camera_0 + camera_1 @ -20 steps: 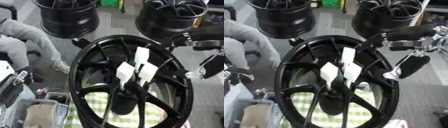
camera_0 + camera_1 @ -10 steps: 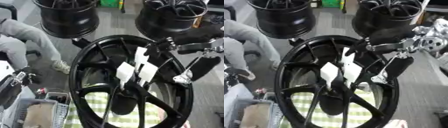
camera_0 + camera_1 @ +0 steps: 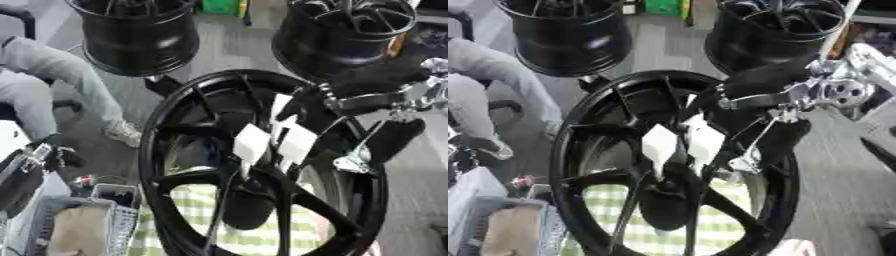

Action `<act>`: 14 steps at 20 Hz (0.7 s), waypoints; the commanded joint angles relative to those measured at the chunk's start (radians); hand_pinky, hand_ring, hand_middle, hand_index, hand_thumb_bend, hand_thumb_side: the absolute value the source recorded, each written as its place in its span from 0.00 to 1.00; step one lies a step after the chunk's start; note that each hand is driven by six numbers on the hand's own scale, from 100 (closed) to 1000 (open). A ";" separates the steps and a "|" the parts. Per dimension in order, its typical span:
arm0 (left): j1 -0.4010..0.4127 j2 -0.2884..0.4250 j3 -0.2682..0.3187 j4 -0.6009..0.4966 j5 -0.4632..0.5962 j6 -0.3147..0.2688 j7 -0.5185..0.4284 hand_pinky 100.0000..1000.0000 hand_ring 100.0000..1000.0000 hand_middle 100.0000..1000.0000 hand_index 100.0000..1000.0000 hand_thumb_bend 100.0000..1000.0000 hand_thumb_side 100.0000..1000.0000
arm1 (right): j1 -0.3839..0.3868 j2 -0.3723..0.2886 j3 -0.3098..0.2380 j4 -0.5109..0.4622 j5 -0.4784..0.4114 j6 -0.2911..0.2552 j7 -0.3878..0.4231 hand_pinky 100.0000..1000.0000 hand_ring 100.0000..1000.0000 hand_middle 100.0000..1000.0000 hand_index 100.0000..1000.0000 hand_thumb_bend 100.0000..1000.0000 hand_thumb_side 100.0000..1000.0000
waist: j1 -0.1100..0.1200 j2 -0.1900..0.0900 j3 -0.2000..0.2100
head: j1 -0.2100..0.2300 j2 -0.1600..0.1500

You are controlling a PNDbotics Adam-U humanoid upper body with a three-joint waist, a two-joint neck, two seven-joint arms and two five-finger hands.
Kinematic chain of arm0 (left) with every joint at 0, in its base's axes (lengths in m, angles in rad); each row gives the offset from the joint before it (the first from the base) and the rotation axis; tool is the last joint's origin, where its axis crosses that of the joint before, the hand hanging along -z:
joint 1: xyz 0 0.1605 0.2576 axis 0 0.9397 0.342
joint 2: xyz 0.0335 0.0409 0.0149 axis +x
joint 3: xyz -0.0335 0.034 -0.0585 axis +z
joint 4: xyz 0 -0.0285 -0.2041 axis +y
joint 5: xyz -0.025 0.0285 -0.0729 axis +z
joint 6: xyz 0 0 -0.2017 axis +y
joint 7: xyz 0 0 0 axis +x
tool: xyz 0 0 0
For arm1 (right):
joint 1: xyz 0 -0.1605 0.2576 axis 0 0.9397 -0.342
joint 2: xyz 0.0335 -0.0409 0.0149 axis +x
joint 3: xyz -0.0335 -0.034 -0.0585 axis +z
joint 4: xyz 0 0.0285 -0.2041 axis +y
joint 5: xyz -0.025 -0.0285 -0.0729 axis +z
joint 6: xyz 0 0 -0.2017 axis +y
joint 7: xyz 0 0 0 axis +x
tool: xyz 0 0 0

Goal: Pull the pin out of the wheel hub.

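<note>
A large black wheel hub (image 3: pixel 184 150) lies face up in front of me, its spokes meeting at a dark centre (image 3: pixel 254 190). Three white block-shaped pieces stick out near the centre: one (image 3: pixel 252 142) on the left, one (image 3: pixel 297 145) on the right, one (image 3: pixel 282 107) above them. My right hand (image 3: pixel 372 82) reaches in from the right across the rim. Its black fingers are straight and end beside the upper white piece; whether they touch it I cannot tell. The thumb (image 3: pixel 392 140) hangs below, apart from the pieces. A dark shape (image 3: pixel 22 172) at the left edge may be my left hand.
Two more black wheel hubs (image 3: pixel 140 35) (image 3: pixel 350 30) stand at the back. A seated person's grey leg (image 3: pixel 61 80) is at the left. A grey basket (image 3: pixel 70 230) sits at the lower left, and a green checked cloth (image 3: pixel 201 225) lies under the hub.
My right hand has moved left from outside the rim, across it, until its fingers reach the white pieces. The hub and the pieces have stayed put.
</note>
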 commanded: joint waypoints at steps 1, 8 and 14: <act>-0.011 0.018 0.000 -0.015 -0.003 -0.002 -0.002 0.67 0.57 0.60 0.67 0.00 0.81 | -0.010 -0.010 -0.008 -0.012 0.014 0.014 -0.001 0.84 0.87 0.92 1.00 0.13 0.32 | 0.005 -0.007 0.000 | -0.002 -0.003; -0.013 0.018 0.000 -0.013 -0.003 -0.005 -0.002 0.67 0.57 0.60 0.67 0.00 0.81 | -0.004 -0.009 -0.010 -0.012 0.041 0.036 0.003 0.85 0.88 0.91 1.00 0.13 0.34 | 0.008 -0.003 0.000 | -0.004 -0.003; -0.013 0.018 0.000 -0.012 -0.003 -0.008 -0.003 0.67 0.57 0.60 0.67 0.00 0.81 | 0.003 -0.007 -0.012 -0.012 0.078 0.055 0.019 0.86 0.89 0.91 1.00 0.14 0.34 | 0.010 0.000 -0.001 | -0.004 -0.003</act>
